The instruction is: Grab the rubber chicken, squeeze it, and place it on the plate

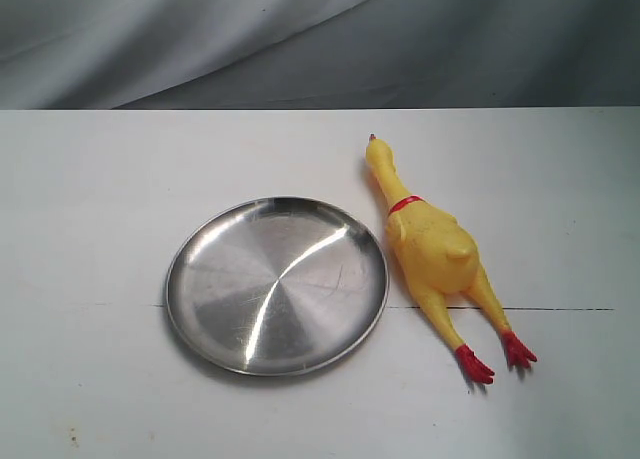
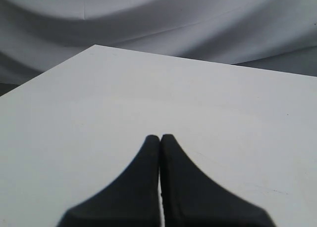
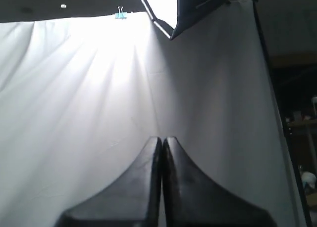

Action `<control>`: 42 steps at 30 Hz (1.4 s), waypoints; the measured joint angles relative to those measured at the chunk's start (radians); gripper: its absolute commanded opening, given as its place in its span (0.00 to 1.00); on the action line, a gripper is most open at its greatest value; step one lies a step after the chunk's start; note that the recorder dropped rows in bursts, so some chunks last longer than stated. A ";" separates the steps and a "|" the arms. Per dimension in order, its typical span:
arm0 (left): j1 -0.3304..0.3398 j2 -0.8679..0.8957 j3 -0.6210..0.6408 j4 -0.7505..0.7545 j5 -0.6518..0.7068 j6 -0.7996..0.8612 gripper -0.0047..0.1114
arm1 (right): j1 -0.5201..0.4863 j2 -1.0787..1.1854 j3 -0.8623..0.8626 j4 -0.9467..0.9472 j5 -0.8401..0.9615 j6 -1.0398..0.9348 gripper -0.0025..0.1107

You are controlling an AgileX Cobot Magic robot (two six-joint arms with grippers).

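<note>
Shiny round stainless-steel plate (image 1: 275,284) sits toward the white table's (image 1: 90,229) near edge, the long yellow rubber chicken (image 1: 435,249) just beside it, head toward the far edge, so the right gripper (image 3: 162,140), pinched closed and empty like the left gripper (image 2: 159,138), should open wide and straddle the belly.

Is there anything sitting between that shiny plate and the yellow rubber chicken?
Nothing. In the exterior view, only a narrow strip of bare white table separates the plate from the rubber chicken, widening toward its red feet.
</note>
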 measured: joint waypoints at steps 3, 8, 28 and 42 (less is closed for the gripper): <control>0.000 0.000 0.000 0.000 0.000 0.000 0.04 | 0.000 0.105 -0.137 0.004 0.139 0.000 0.02; 0.000 0.000 0.000 0.000 0.000 0.000 0.04 | 0.000 0.379 -0.395 0.007 0.501 -0.041 0.02; 0.000 0.000 0.000 0.000 0.000 0.000 0.04 | 0.000 1.038 -0.537 0.243 1.009 -0.113 0.02; 0.000 0.000 0.000 0.000 0.000 0.000 0.04 | 0.241 1.111 -0.539 0.278 0.959 -0.278 0.02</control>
